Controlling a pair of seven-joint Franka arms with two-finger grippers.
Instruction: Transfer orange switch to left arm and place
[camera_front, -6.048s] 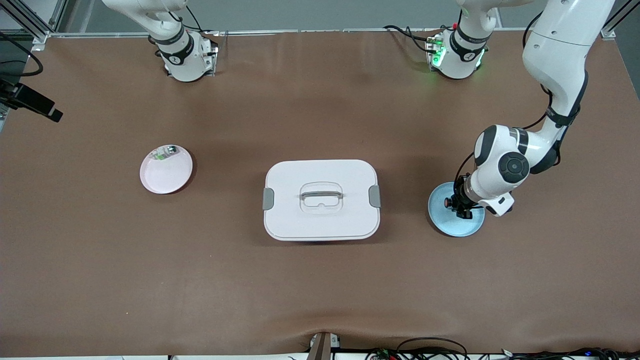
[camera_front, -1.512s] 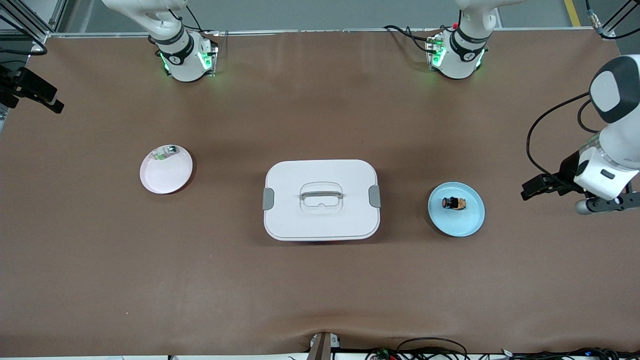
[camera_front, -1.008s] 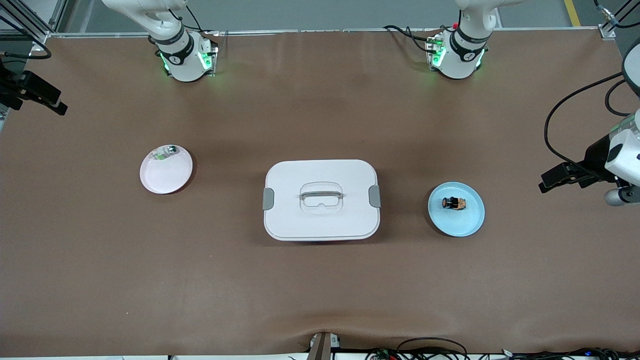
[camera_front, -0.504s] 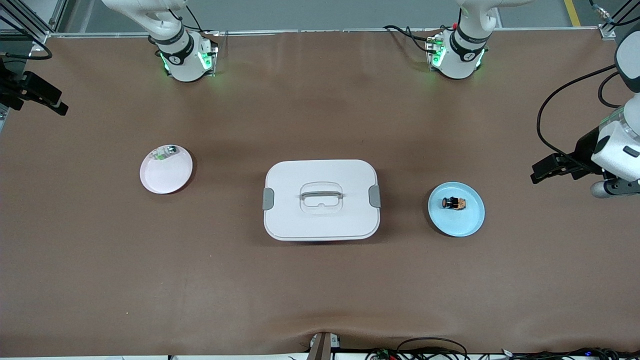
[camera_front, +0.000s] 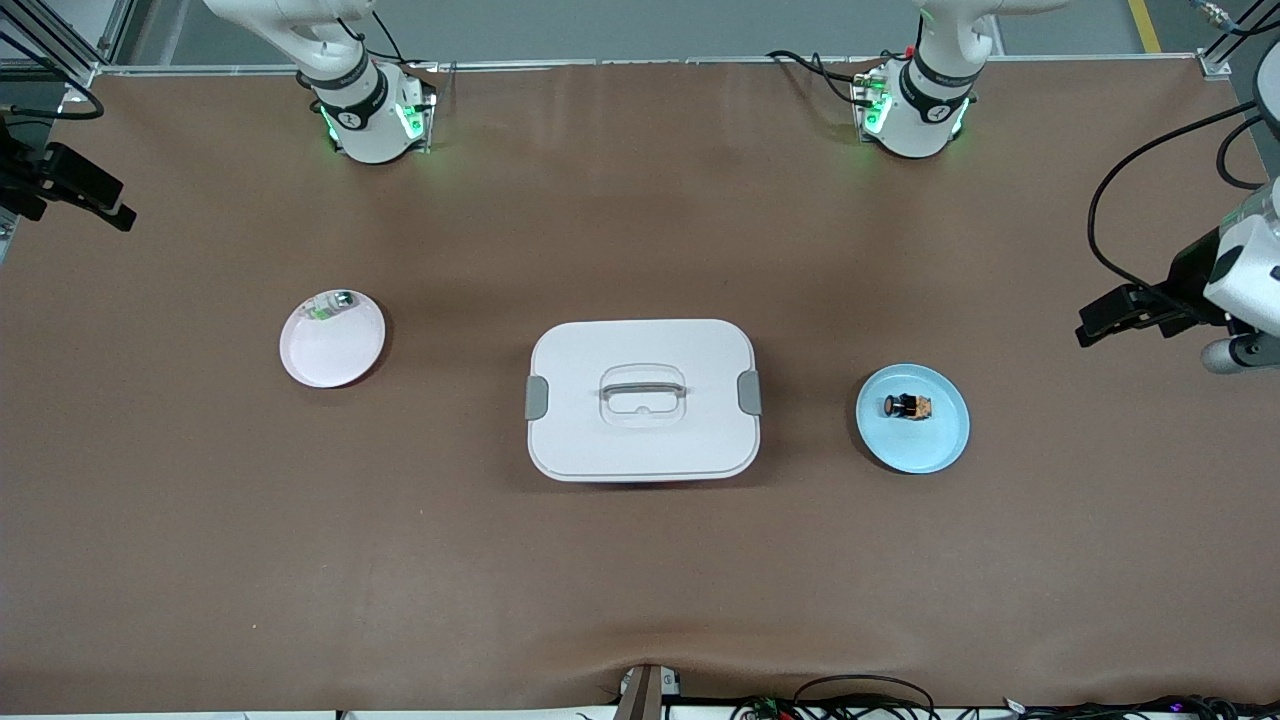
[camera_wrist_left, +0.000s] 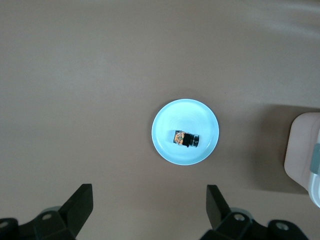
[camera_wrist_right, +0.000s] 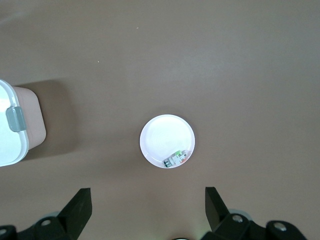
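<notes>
Orange switch (camera_front: 907, 406) lies on the blue plate (camera_front: 940, 450), box (camera_front: 642, 400) at its 9 o'clock; left gripper (camera_wrist_left: 150, 210) and right gripper (camera_wrist_right: 147, 210) are both spread, high over the tabletop (camera_front: 640, 580).

Table (camera_front: 640, 580) brown. Box (camera_front: 642, 400) white, grey side clips (camera_front: 537, 397). Blue plate (camera_front: 925, 445) light blue. Orange switch (camera_front: 908, 406) black, orange spots, tan end. Pink plate (camera_front: 330, 355) pale pink. Small part (camera_front: 333, 304) on it silvery white, bit of green. Arms (camera_front: 1245, 265) white, black bands, green lights (camera_front: 872, 115) at bases.
</notes>
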